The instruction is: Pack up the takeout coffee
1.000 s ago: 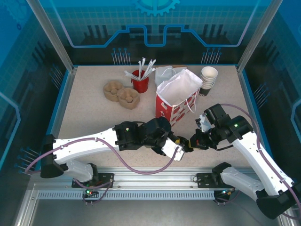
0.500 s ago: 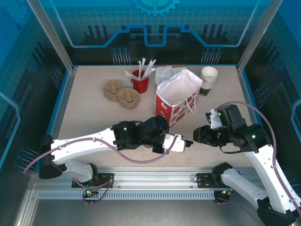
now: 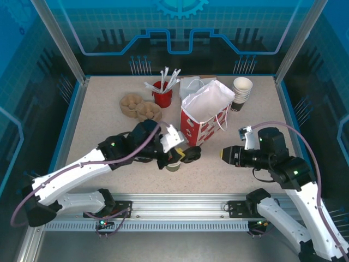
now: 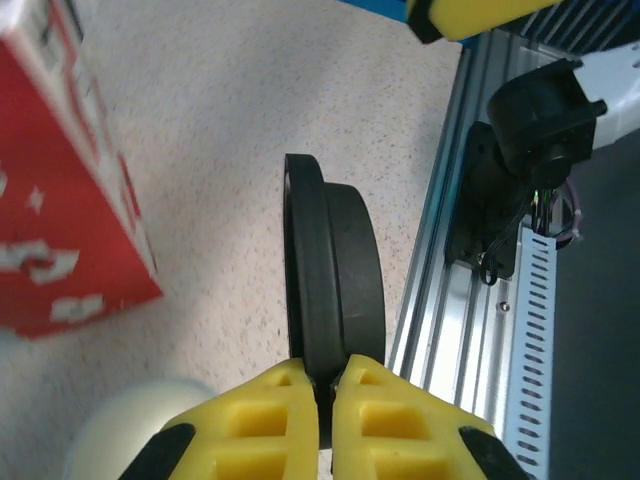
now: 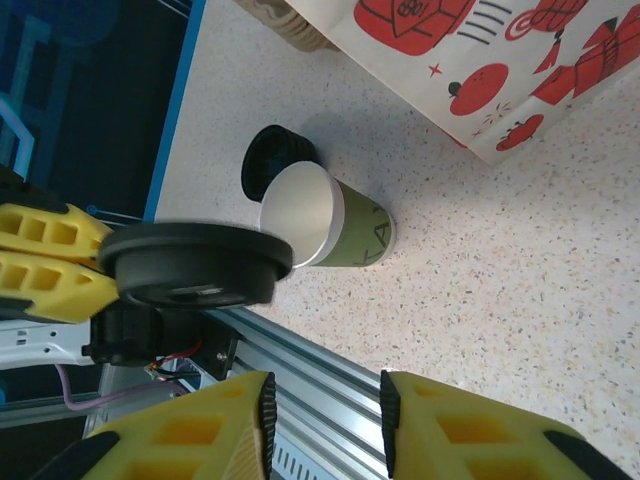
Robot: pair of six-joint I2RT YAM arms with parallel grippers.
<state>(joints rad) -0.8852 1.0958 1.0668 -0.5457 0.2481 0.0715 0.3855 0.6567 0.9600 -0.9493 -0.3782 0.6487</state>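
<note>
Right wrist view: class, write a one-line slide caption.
Left claw holds a black lid by the open paper cup near the red-and-white bag; right claw open in the foreground.

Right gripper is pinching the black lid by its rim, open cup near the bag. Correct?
No: the left gripper pinches the black lid, as the left wrist view shows. The right gripper is open and empty. The cup and bag are as you said.
</note>
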